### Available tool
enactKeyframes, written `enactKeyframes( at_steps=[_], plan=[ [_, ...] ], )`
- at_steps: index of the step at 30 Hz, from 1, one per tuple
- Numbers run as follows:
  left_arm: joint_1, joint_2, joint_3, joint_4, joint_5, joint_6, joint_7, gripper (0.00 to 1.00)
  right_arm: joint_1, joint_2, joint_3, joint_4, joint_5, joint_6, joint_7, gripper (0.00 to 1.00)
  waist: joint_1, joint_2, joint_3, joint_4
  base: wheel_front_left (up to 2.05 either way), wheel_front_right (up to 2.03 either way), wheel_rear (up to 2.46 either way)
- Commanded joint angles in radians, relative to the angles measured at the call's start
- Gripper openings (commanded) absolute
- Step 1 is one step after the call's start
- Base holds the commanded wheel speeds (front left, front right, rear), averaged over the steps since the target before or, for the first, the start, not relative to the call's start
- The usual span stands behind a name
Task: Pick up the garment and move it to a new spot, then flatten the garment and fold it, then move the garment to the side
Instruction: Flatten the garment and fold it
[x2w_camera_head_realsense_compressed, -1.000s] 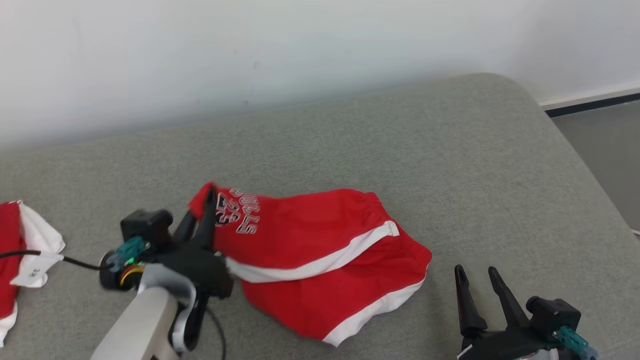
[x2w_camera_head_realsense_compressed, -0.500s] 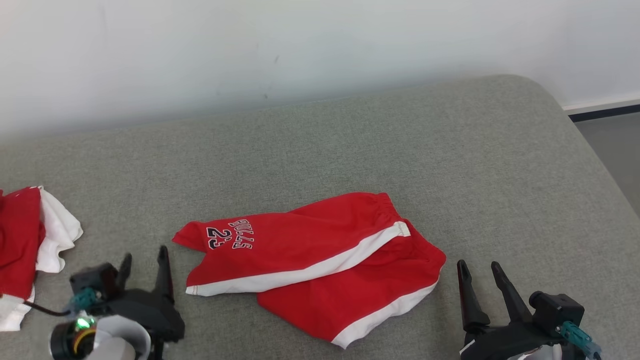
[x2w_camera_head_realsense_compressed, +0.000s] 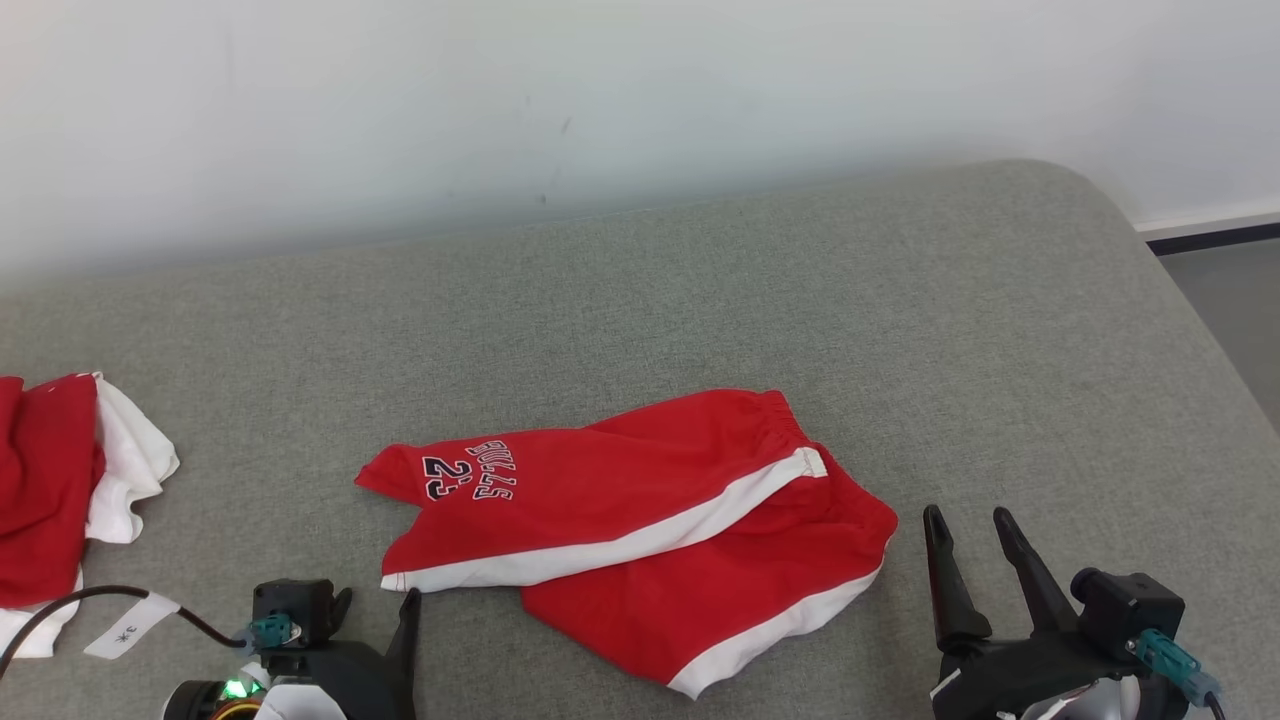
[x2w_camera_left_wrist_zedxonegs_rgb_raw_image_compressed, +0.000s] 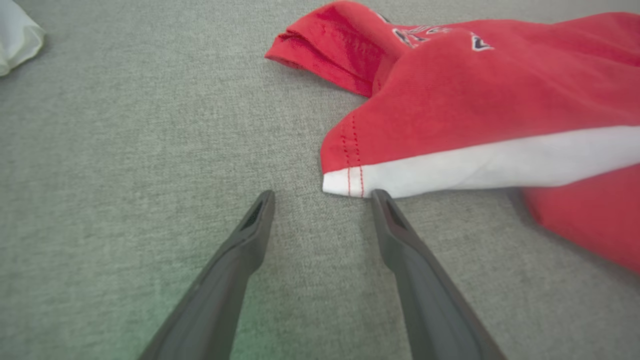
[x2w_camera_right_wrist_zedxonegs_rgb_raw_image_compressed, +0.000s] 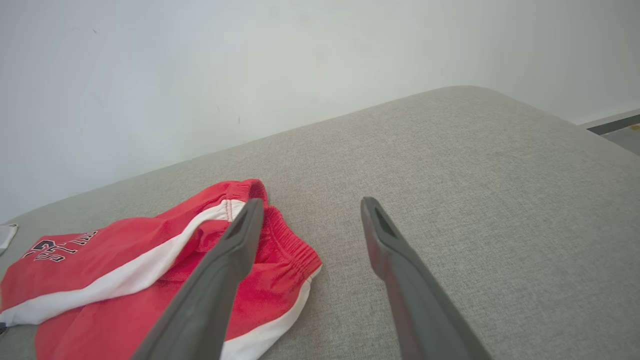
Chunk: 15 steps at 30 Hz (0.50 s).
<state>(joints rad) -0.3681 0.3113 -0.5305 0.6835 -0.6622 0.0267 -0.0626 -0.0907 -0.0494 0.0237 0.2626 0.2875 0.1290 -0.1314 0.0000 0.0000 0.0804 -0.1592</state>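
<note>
A: Support?
B: Grey padded surface (x2w_camera_head_realsense_compressed: 700, 300), back edge against a white wall, right-hand far corner rounded.
A: Garment?
B: Red shorts (x2w_camera_head_realsense_compressed: 620, 500) with white trim lie loose near the middle of the front edge. One leg is lapped over the other, the printed end is toward the left edge and the elastic waistband toward the right.
A: Anything else on it?
B: A second red-and-white garment (x2w_camera_head_realsense_compressed: 50, 480), bunched at the left edge, well apart from the shorts.
A: Grippers?
B: Right gripper (x2w_camera_head_realsense_compressed: 967, 514): fingers apart, empty, at the front edge just beside the waistband end. Left gripper (x2w_camera_left_wrist_zedxonegs_rgb_raw_image_compressed: 323, 197): fingers apart, empty, tips just short of the white hem corner.
A: Small items?
B: White tag (x2w_camera_head_realsense_compressed: 130, 622) on the left arm's cable.
</note>
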Motion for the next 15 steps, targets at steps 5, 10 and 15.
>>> enactKeyframes(
  at_steps=[5,10,15],
  plan=[
    [0.013,0.001,-0.007,-0.018,0.016,0.009,-0.013,1.0,0.015,-0.002,0.006,-0.013,0.004,0.003,0.009,1.0,0.0,0.0,0.005,-0.002,0.0,0.0,0.0],
    [-0.011,-0.007,-0.019,-0.013,0.021,0.007,-0.011,0.9,0.006,-0.002,0.014,-0.022,-0.003,0.003,0.016,1.0,0.0,0.0,0.008,-0.005,0.0,0.0,0.0],
    [-0.027,-0.014,-0.025,-0.005,0.021,0.007,-0.012,0.45,-0.021,-0.002,0.044,-0.03,-0.018,0.003,0.049,1.0,0.0,0.0,0.011,-0.009,0.0,0.0,0.0]
  ],
)
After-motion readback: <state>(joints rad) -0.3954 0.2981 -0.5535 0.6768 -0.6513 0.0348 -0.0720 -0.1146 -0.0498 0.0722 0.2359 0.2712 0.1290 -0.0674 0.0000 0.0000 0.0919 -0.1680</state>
